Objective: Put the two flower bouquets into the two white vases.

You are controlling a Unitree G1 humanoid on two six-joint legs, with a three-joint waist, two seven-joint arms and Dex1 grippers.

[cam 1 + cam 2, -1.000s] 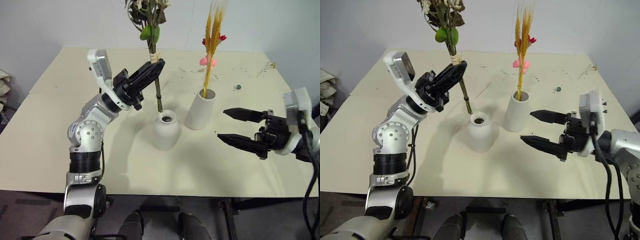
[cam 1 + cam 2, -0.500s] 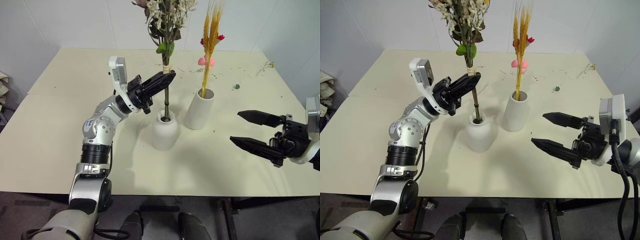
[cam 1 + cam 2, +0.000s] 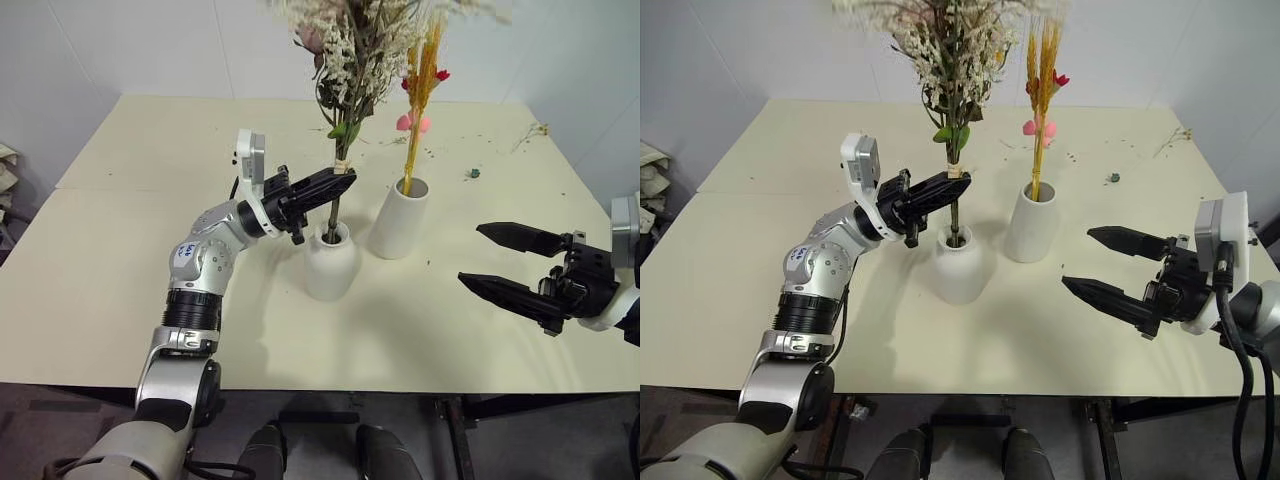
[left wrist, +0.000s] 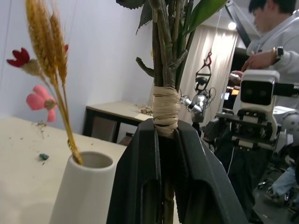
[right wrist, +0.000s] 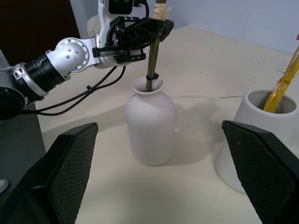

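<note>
L gripper point(image 3: 343, 183) clamps rose bouquet point(image 3: 350, 60) w/ stems inside squat white ceramic vase point(image 3: 330, 262); R gripper point(image 3: 490, 257) spread wide, empty.

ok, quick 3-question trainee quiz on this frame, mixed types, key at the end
1. True or false: the stems of the rose bouquet already sit inside the neck of the squat vase.
2. Which gripper is shut on that bouquet? A) left B) right
3. Fill in: the wheat-like bundle stands in the ___ vase.

Key
1. True; the right wrist view shows the stems in the mouth.
2. A; the left gripper clamps the stems, the right gripper is open and holds nothing.
3. Taller cylinder vase.
</note>
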